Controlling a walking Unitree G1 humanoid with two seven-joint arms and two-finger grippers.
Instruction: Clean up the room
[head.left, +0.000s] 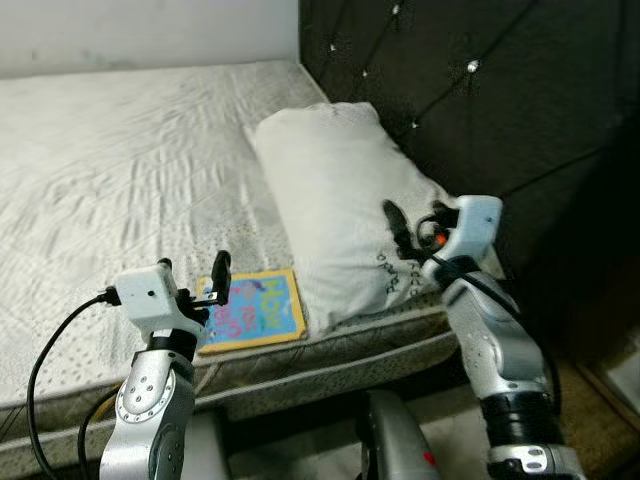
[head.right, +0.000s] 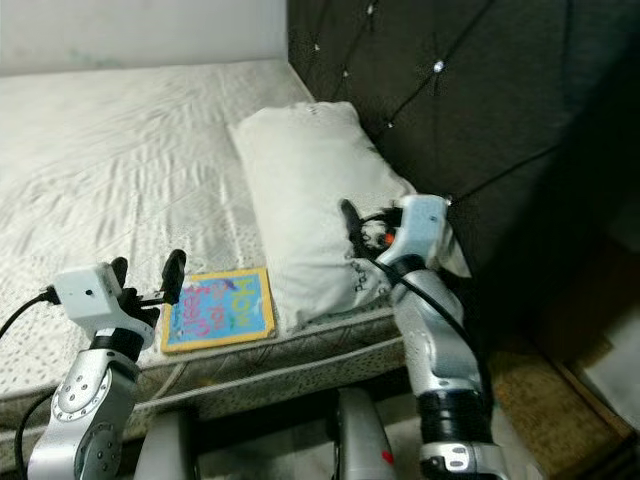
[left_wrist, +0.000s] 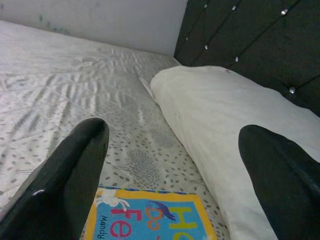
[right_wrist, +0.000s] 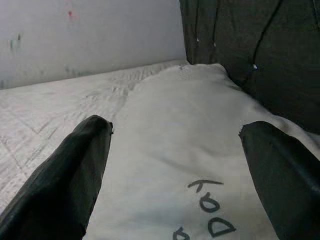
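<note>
- The room is a bedroom: a bed (head.left: 120, 160) with a pale, wrinkled, dotted cover takes up the left and middle of the scene, a plain light wall runs along its far side, and a dark tufted headboard (head.left: 480, 90) with small shiny studs stands on the right.
- At the near left, the left gripper (head.left: 193, 283) hovers at the near edge of the bed with its two fingers spread apart and nothing between them.
- Just right of it lies one book (head.left: 252, 308), flat on the cover at the near edge, with a blue front, a yellow border and colourful lettering. It almost touches the pillow's near left corner.
- In the middle, one white pillow (head.left: 340, 190) lies lengthwise along the headboard, with dark handwriting on its near end.
- At the right, the right gripper (head.left: 402, 236) is held over the near end of the pillow, fingers parted and empty.
- Count: one bed, one book, one pillow, two grippers.
- Progress, as I judge it: the tidying looks barely begun. The pillow seems to sit in its place. The book is the one stray thing and nothing has taken hold of it yet, so it is left to pick up and put away.
</note>
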